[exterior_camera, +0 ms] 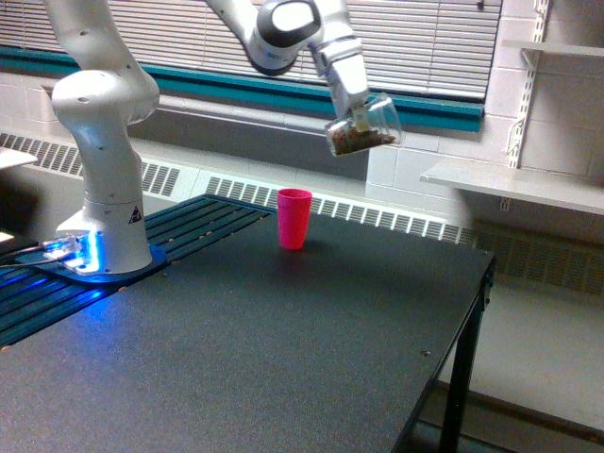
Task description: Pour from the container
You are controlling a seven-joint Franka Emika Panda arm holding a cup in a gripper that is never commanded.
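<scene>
The container [366, 126], a small clear plastic cup with brown granular bits in its lower side, hangs tilted in the air, its mouth facing the exterior view's right. My gripper [357, 115] is shut on it from the side. It sits above and a little to the exterior view's right of an upright pink cup [293, 218] that stands on the dark table [283, 349]. No bits are falling from the container.
The arm's white base [102, 189] stands on the table's left side beside blue glowing lights. A white shelf [510, 184] juts from the wall on the right. The table's right edge [472, 321] drops to the floor.
</scene>
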